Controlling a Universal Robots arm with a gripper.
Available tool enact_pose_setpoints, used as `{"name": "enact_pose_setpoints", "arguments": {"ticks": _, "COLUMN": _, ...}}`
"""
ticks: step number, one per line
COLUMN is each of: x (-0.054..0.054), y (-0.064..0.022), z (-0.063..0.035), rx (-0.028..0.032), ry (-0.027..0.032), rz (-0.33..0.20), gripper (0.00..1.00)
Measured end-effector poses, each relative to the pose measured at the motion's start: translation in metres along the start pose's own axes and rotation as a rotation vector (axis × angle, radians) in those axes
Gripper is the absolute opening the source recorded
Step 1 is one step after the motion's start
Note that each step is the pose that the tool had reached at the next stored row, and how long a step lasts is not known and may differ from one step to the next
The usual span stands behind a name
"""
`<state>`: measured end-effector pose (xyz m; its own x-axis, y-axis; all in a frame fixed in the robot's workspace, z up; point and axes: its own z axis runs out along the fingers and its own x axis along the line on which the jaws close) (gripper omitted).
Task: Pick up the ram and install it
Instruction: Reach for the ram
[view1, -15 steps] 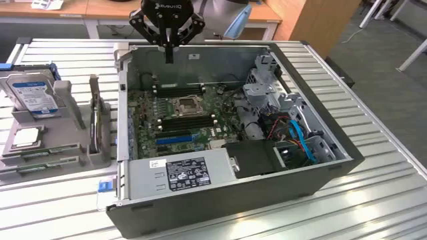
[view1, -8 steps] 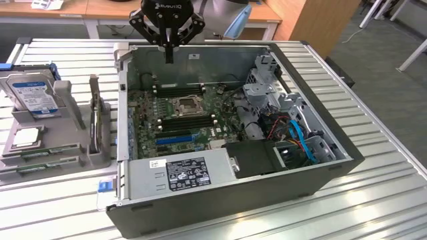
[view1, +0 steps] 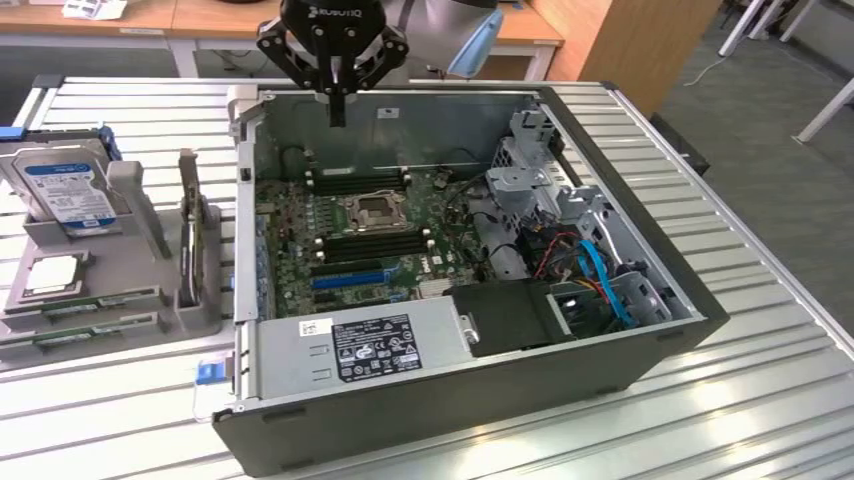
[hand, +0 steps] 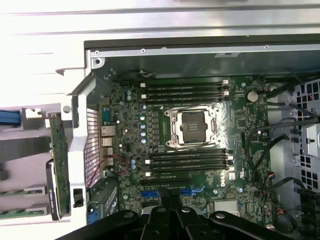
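- Gripper (view1: 338, 112): fingers pressed together with nothing between them. It hangs at the upper centre of the exterior view, above the far wall of the computer case (view1: 627, 385). In the wrist view its dark fingers (hand: 167, 220) point toward the motherboard.
- Ram (view1: 94, 302): green stick seated in the grey holder (view1: 134, 200) at the lower left of the exterior view, outside the case and well apart from the gripper. A second green stick (view1: 74, 340) lies just beside it, nearer the frame's bottom edge. In the wrist view the ram (hand: 22, 192) sits beyond the case's side wall.
- Holder contents: a hard drive (view1: 67, 190) with a blue label stands at the upper left, and a square silver chip (view1: 54, 275) lies between the drive and the ram.
- Motherboard (view1: 287, 215): green board on the case floor. Long black slots (view1: 354, 180) run on both sides of the open processor socket (view1: 374, 210).
- Support: the case and holder rest on a slatted metal table (view1: 774, 330).
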<state>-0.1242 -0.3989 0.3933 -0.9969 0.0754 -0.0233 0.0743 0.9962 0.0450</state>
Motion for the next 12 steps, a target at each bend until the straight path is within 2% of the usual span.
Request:
{"name": "enact_pose_setpoints", "arguments": {"ticks": 5, "x": 0.009, "y": -0.0007, "z": -0.0002, "rx": 0.0, "ry": 0.0008, "rz": 0.0, "gripper": 0.1}}
{"name": "enact_pose_setpoints", "arguments": {"ticks": 12, "x": 0.028, "y": -0.0021, "z": -0.0006, "rx": 0.0, "ry": 0.0023, "rz": 0.0, "gripper": 0.1}}
